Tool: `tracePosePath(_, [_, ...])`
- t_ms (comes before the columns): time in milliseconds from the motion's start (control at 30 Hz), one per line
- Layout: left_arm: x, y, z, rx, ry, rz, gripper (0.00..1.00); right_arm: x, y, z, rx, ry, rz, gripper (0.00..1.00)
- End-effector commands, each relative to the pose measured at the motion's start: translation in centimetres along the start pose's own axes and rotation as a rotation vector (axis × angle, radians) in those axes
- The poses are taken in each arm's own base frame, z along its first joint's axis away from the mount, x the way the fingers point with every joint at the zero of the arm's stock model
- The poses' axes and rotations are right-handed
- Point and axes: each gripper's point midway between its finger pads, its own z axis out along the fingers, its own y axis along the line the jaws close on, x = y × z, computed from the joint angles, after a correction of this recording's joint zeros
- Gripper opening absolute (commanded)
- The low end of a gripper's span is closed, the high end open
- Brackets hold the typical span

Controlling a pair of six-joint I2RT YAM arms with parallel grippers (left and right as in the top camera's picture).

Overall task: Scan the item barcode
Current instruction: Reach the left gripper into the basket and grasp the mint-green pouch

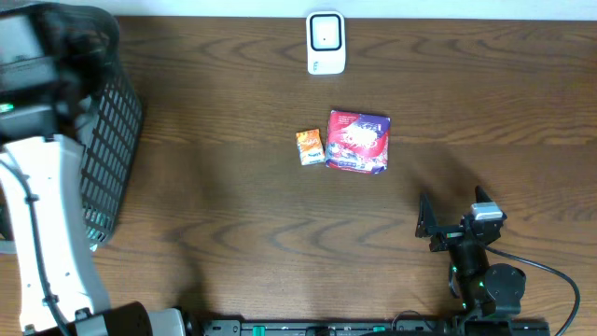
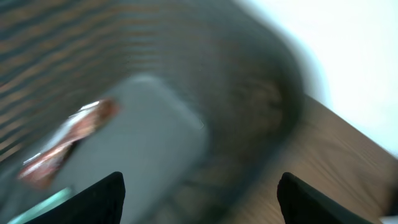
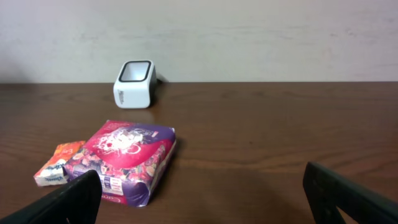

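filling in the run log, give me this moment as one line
left gripper: open over basket | reddish wrapper: in basket, blurred | right gripper: open, empty | barcode scanner, purple pack, orange packet: on table

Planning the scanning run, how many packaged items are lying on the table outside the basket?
2: a small orange packet and the purple box right beside it, near the scanner. The basket may hide more.

A dark wooden bench [image 1: 233,187] carries a white scanner [image 1: 326,42] at its far edge. A red-and-purple pack [image 1: 358,141] lies near the middle, a small orange packet [image 1: 310,147] just left of it. A black mesh basket [image 1: 112,140] sits at the left end.
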Motion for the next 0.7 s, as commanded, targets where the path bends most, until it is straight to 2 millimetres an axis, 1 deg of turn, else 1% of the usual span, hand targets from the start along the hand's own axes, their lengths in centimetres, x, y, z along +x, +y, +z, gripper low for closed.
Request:
tracePosePath(0, [-0.5, 6.1, 1.0, -0.147, 0.013, -0.194, 0.79, 0.1, 0.0, 0.0, 0.001, 0.000, -0.007, 0.99])
tracePosePath(100, [0.7, 9.7, 2.1, -0.229, 0.067, -0.247, 0.79, 0.1, 0.0, 0.0, 0.001, 0.000, -0.007, 0.99])
tracePosePath(200, [2.6, 12.1, 3.6, -0.287, 0.132, -0.272, 0.80, 0.1, 0.0, 0.0, 0.001, 0.000, -0.007, 0.99])
tracePosePath(233, [3.3, 12.7, 4.2, -0.302, 0.155, -0.276, 0.83, 0.1, 0.0, 0.0, 0.001, 0.000, -0.007, 0.99])
tracePosePath(333, [5.8, 13.9, 5.9, -0.340, 0.233, -0.279, 0.87, 0.1, 0.0, 0.0, 0.001, 0.000, -0.007, 0.99])
tracePosePath(467, [10.2, 14.9, 8.0, -0.394, 0.380, -0.270, 0.88, 0.1, 0.0, 0.0, 0.001, 0.000, -0.007, 0.99])
tracePosePath(667, [14.7, 15.9, 10.5, -0.449, 0.535, -0.256, 0.88, 0.1, 0.0, 0.0, 0.001, 0.000, -0.007, 0.99])
